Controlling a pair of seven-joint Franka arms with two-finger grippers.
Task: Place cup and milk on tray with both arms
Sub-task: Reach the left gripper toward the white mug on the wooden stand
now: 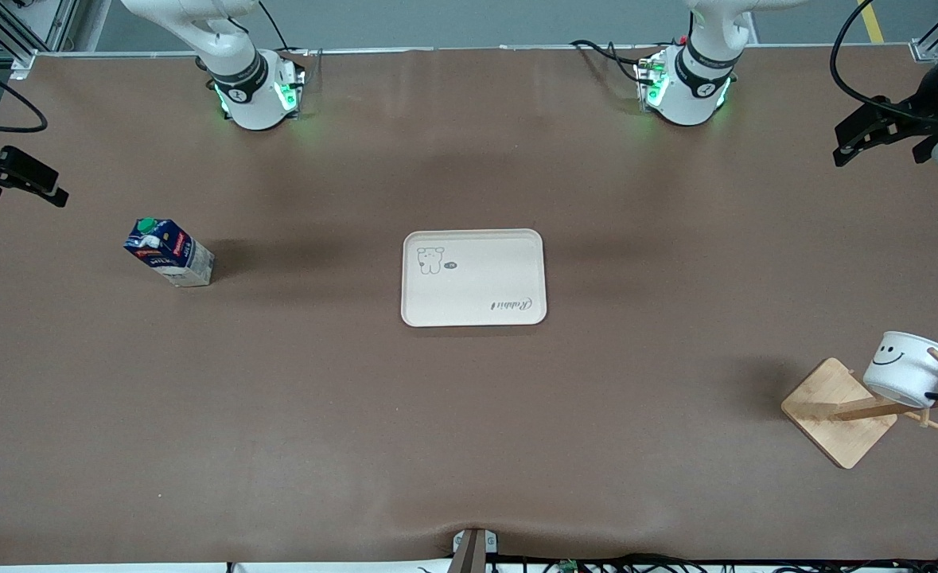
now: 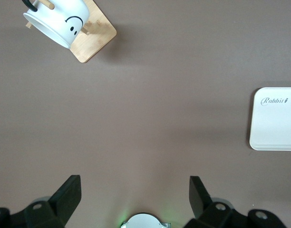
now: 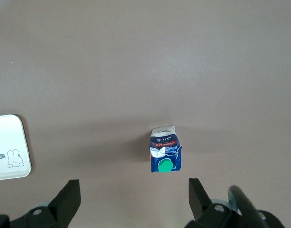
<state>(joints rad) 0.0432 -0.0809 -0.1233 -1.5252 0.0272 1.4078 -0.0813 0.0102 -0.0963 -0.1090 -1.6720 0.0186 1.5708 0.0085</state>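
The cream tray [image 1: 473,298] lies flat at the table's middle, with nothing on it; its edge also shows in both wrist views [image 2: 274,137] [image 3: 7,164]. The dark blue milk [image 1: 169,253] [image 3: 165,156] stands upright toward the right arm's end. The white smiley cup [image 1: 906,368] [image 2: 57,21] hangs tilted on a wooden rack peg toward the left arm's end, nearer the front camera than the tray. My right gripper [image 1: 53,192] [image 3: 134,197] hovers open over the table's edge at its own end. My left gripper [image 1: 844,145] [image 2: 135,197] hovers open at the other end, holding nothing.
The square wooden rack base [image 1: 834,414] [image 2: 95,40] sits under the cup, near the table's corner. Both arm bases [image 1: 255,91] [image 1: 685,89] with green lights stand along the table's edge farthest from the front camera. A small mount [image 1: 472,547] sits at the nearest edge.
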